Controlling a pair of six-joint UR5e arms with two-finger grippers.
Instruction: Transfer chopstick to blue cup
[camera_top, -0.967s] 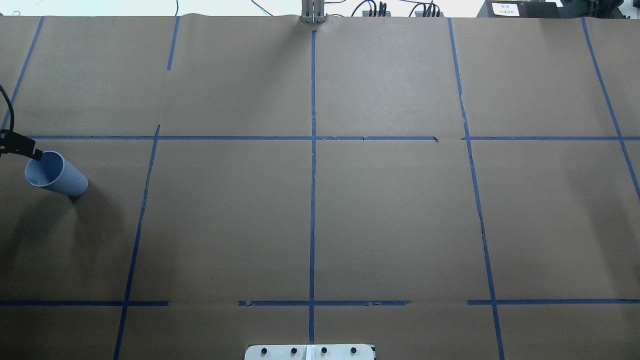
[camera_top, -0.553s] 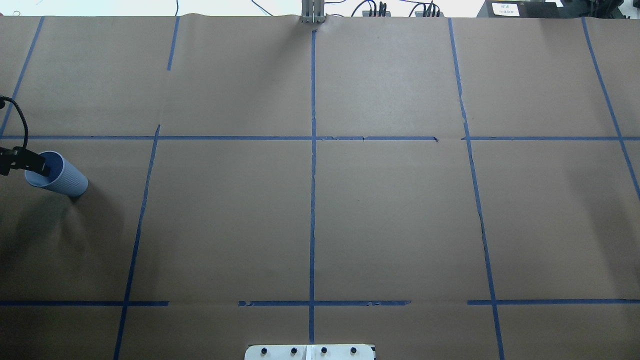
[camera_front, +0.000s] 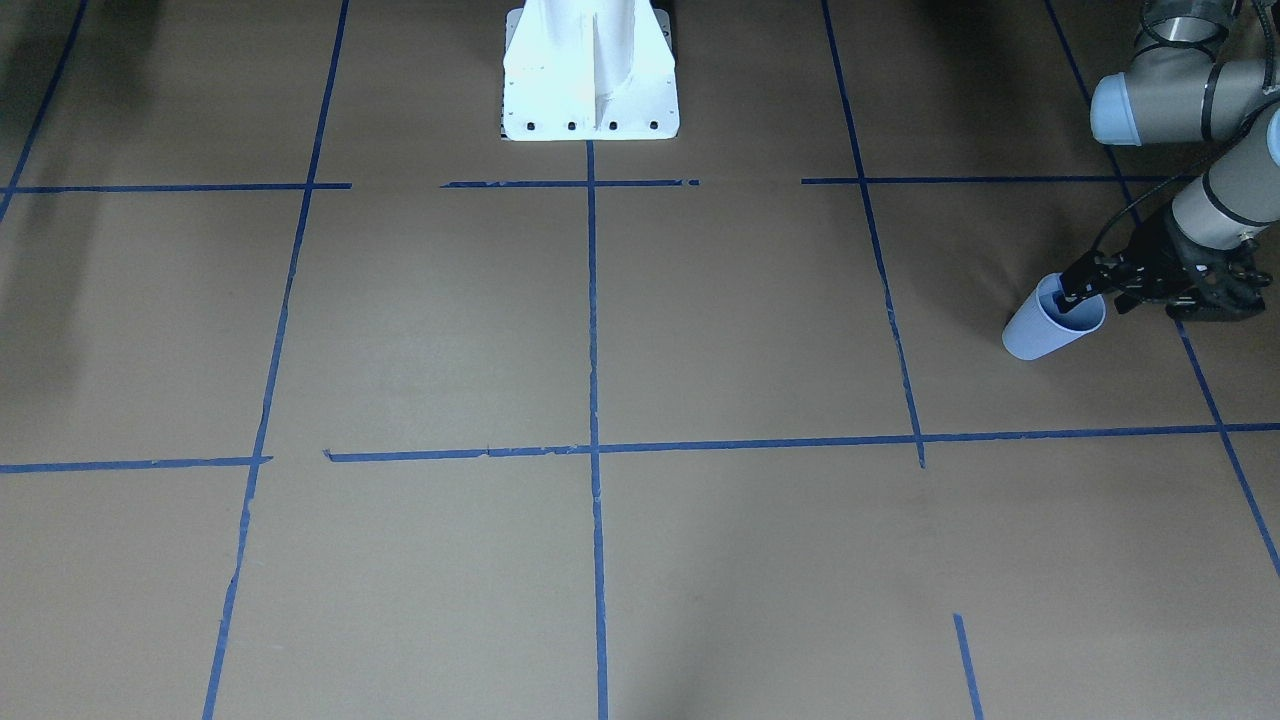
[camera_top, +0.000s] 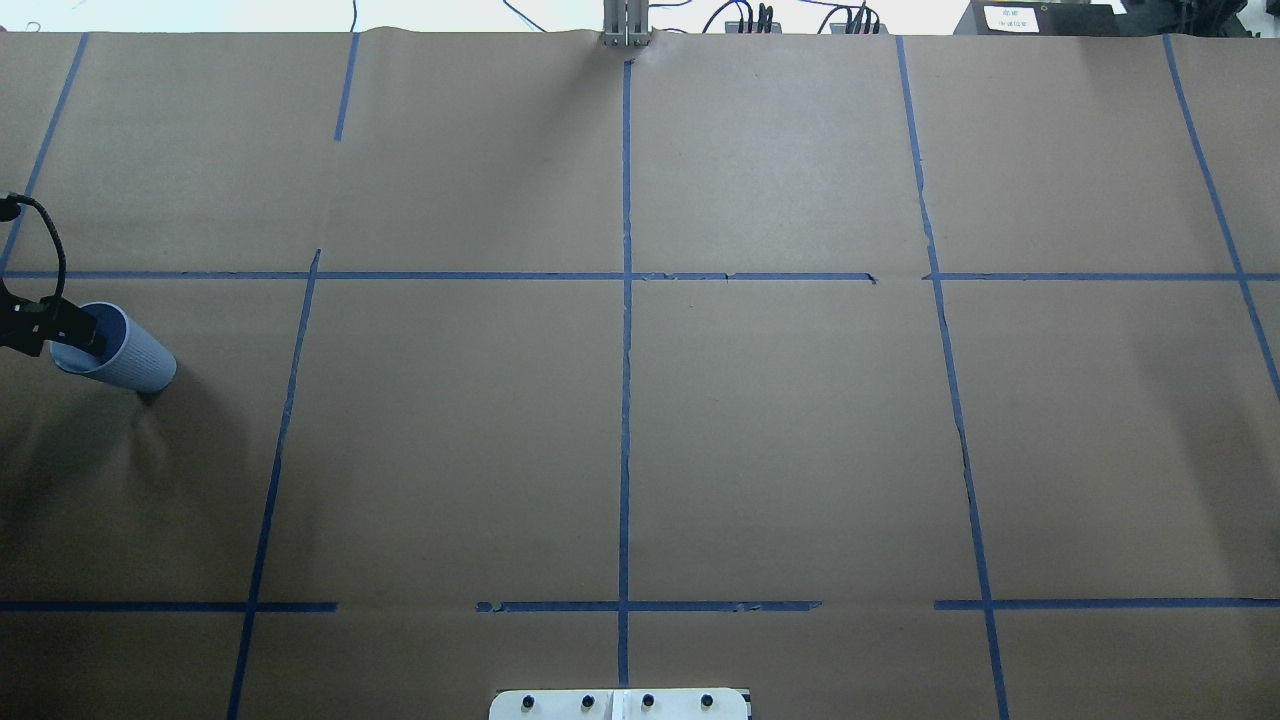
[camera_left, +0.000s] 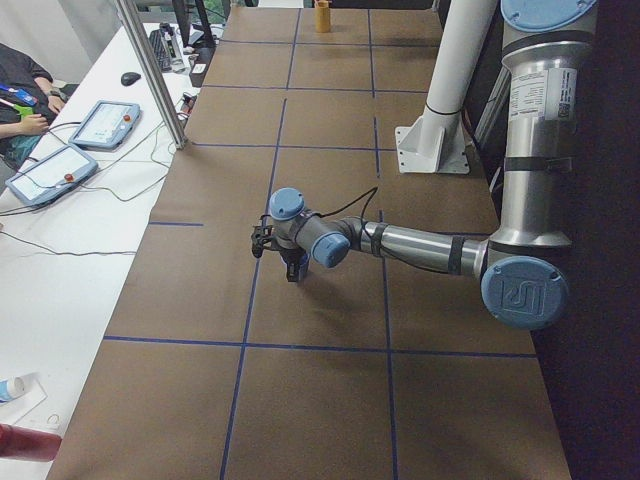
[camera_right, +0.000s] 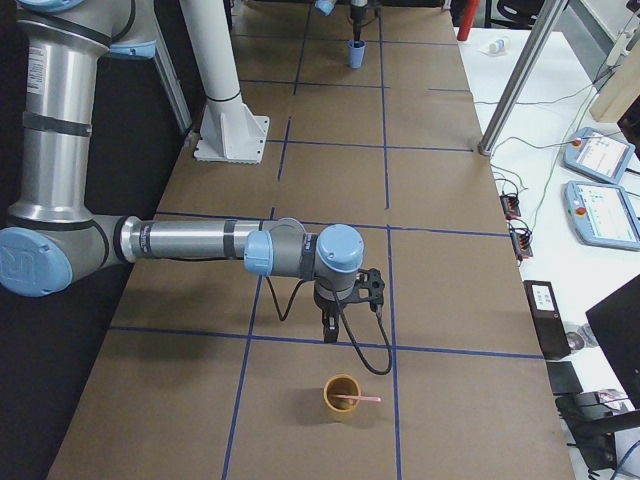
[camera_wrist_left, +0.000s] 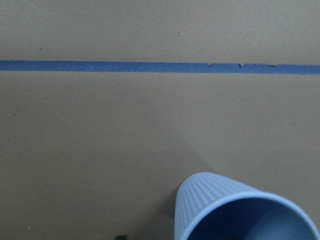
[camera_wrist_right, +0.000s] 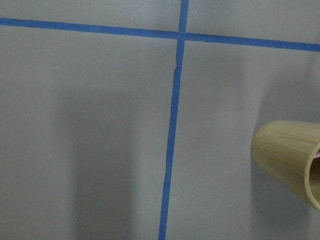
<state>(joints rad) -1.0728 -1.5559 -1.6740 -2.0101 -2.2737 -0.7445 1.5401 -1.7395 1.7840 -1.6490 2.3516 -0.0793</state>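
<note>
Your left gripper dips a fingertip inside the blue cup at the overhead view's left edge; whether it is clamped on the wall, you cannot tell. A second ago it sat higher, at the rim. The right gripper, grip unclear, hangs near a tan cup low in the right-side view. That cup holds the chopstick, so the transfer is not yet begun.

**A robot lab**

A grey jointed robot arm reaches over a table wrapped in brown paper that is gridded with blue tape. A white pedestal is bolted to the table. Alongside, a white bench holds control tablets and a metal frame post. A person sits at it.
</note>
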